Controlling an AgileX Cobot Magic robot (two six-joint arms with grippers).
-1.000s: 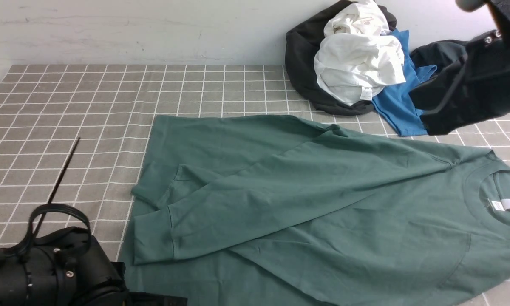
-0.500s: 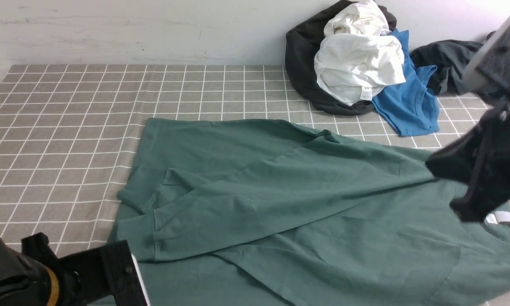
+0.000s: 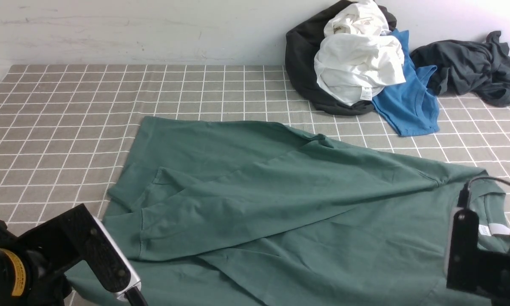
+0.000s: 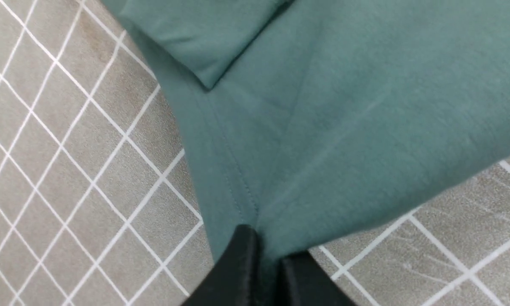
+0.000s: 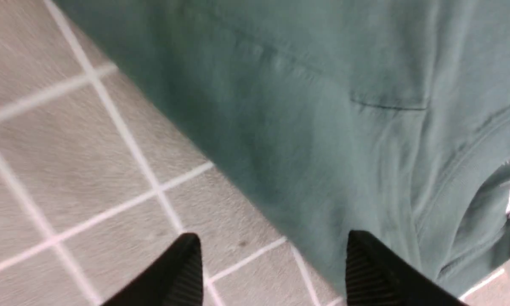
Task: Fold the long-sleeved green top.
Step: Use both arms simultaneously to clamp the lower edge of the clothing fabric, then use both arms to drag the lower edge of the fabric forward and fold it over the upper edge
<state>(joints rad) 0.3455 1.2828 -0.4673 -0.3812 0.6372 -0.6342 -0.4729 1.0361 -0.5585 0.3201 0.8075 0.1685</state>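
The green long-sleeved top (image 3: 280,204) lies spread on the checked tablecloth, one sleeve folded across its body and the neck with its white label (image 3: 491,229) at the right. In the left wrist view my left gripper (image 4: 265,250) is shut on a corner of the green long-sleeved top (image 4: 323,106) by the stitched hem. My left arm (image 3: 68,250) sits low at the near left. My right gripper (image 5: 272,250) is open over the edge of the top (image 5: 323,106) near the collar, nothing between its fingers. My right arm (image 3: 471,255) is low at the near right.
At the back right against the wall lies a pile of clothes: a white garment (image 3: 357,63) on a black one (image 3: 301,55), a bright blue shirt (image 3: 408,102) and a dark grey garment (image 3: 471,68). Grey checked cloth (image 3: 68,106) covers the table.
My right arm came down from the far right to the near right edge and its gripper opened. My left arm shifted, and the top's left end slid left and nearer.
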